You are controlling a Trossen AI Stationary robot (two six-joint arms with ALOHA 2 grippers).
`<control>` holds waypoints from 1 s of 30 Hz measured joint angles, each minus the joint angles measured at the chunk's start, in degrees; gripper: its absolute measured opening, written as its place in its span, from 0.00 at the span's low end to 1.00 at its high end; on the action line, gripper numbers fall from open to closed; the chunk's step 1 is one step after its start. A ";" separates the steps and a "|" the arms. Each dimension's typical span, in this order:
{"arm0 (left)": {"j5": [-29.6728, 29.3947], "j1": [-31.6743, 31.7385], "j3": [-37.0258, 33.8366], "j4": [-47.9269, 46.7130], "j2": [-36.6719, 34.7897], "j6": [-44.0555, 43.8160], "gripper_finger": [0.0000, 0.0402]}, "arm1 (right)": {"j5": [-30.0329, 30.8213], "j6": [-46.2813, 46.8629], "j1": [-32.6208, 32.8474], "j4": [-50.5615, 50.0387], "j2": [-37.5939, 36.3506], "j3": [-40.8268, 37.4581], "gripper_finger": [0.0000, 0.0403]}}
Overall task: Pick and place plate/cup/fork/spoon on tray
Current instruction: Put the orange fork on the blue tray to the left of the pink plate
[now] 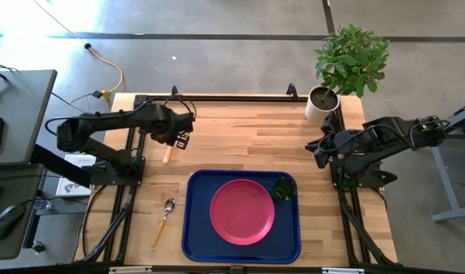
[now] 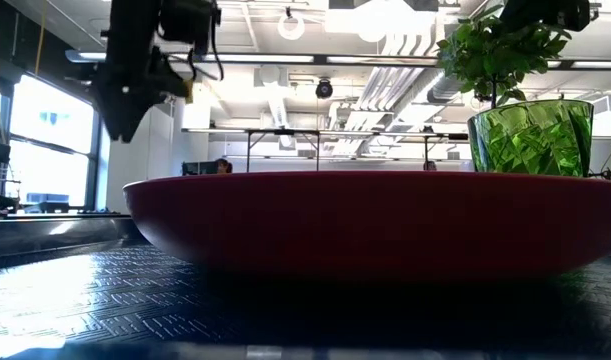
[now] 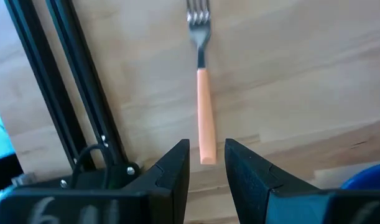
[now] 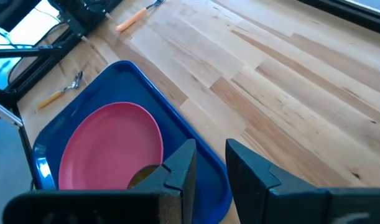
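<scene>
I log: left tool (image 3: 207, 163) released over fork (image 1: 168, 153) upper left; plate (image 1: 242, 211), cup (image 1: 284, 188) on tray (image 1: 195, 228); right tool (image 4: 208, 167) released.

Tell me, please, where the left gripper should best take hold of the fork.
Probably mid-handle, from straight above. The fork lies flat on bare wood, its straight orange handle slimmer than the gap between the left gripper's open fingers, which are still high above the handle's end.

plate (image 1: 242, 211) and cup (image 1: 284, 188) on tray (image 1: 195, 228); spoon (image 1: 164, 218) left.
</scene>
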 joint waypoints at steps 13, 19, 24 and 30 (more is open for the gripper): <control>3.52 5.07 -11.78 13.19 0.00 0.82 0.38 | 0.03 -2.49 0.00 0.00 0.02 0.00 0.20; 3.37 7.88 -15.44 16.52 0.00 1.59 0.38 | 0.49 -2.53 0.00 0.00 0.02 0.00 0.20; 4.06 9.67 -17.82 22.11 0.00 4.45 0.37 | 0.60 -0.61 0.00 0.00 0.02 0.00 0.20; 5.35 11.80 -18.92 25.17 1.14 8.40 0.37 | 3.58 0.42 0.00 0.02 0.02 0.00 0.20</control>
